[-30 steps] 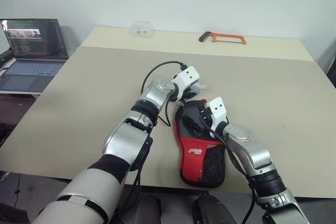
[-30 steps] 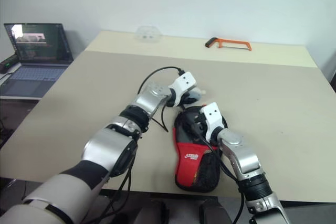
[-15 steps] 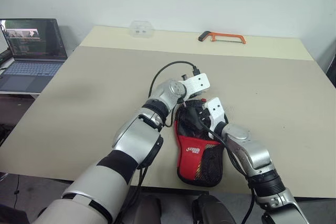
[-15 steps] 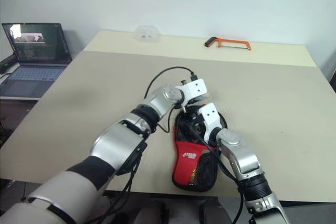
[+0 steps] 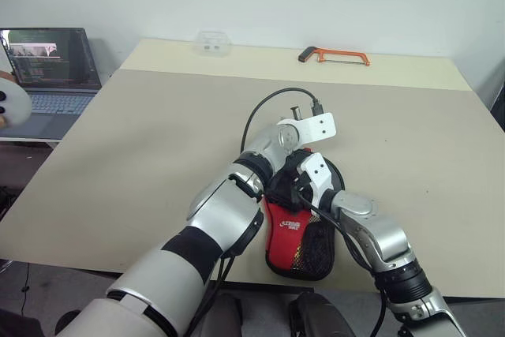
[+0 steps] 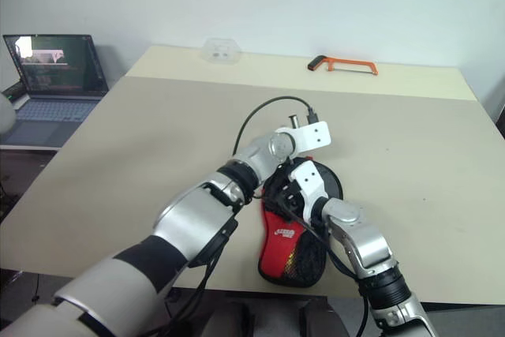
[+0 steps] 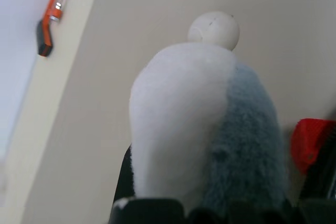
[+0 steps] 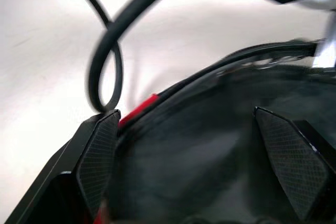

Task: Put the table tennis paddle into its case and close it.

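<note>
Left arm now reaches right over paddle-shaped black-and-red fabric case [image 5: 298, 222]; left jaws [image 7: 202, 203] grip grey-white soft pouch [image 7: 210, 129]. Right jaws [image 8: 202, 156] spread wide, nearer, straddling case's black end.

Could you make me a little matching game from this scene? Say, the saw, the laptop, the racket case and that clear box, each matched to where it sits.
Things:
1. hacksaw
2. laptop
3. case
4. clear box

Places:
a. at the near edge of the table, under the robot's arms
b. at the far edge, towards the robot's right
c. off the table, on a lower surface to the robot's left
d. at the far edge, towards the robot's left

Pairs: 1-b, 2-c, 3-a, 4-d
</note>
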